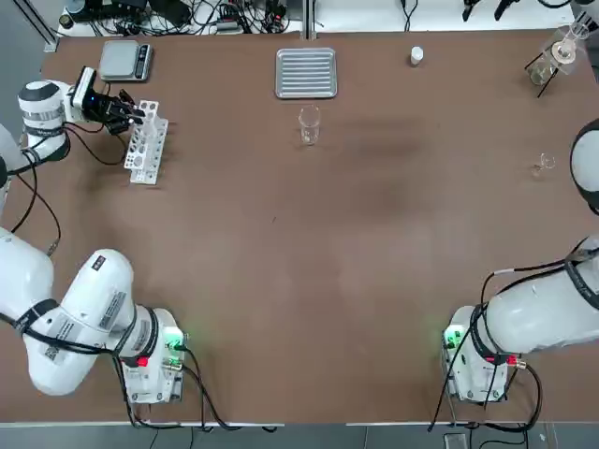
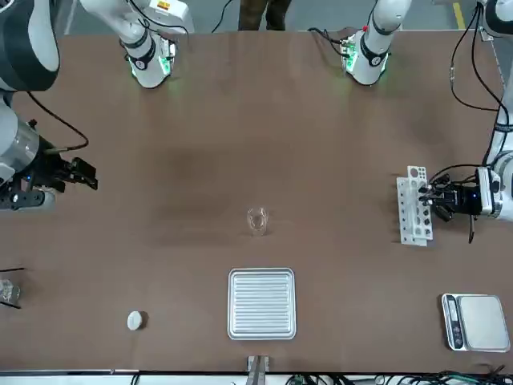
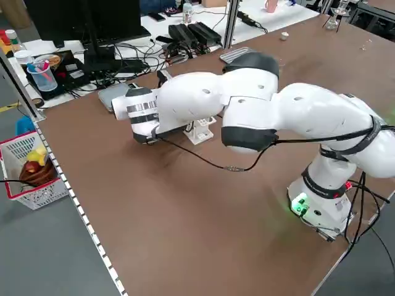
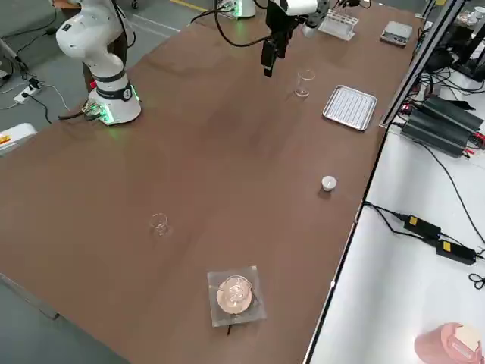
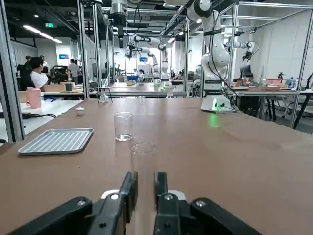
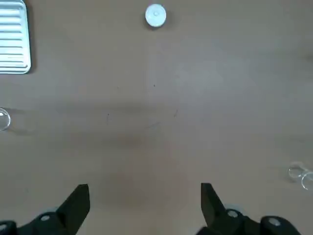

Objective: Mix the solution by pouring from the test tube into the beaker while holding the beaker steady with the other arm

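Note:
The beaker [image 1: 309, 124], a small clear glass cylinder, stands upright in the far middle of the table, also visible as the beaker [image 2: 256, 220] in the front view and the beaker [image 5: 123, 126] in the left wrist view. My left gripper [image 1: 131, 114] is at the far left beside the white tube rack [image 1: 145, 142]. It is shut on a clear test tube [image 5: 143, 149], whose rim rises between the fingers. My right gripper [image 2: 88, 175] hovers open and empty above the table's right side, far from the beaker.
A ribbed metal tray [image 1: 306, 72] lies just behind the beaker, with a white cap [image 1: 416, 56] to its right. A scale [image 1: 126, 59] sits at the far left. A tiny glass vessel [image 1: 546, 165] and a flask on a stand [image 1: 554, 54] are at the right.

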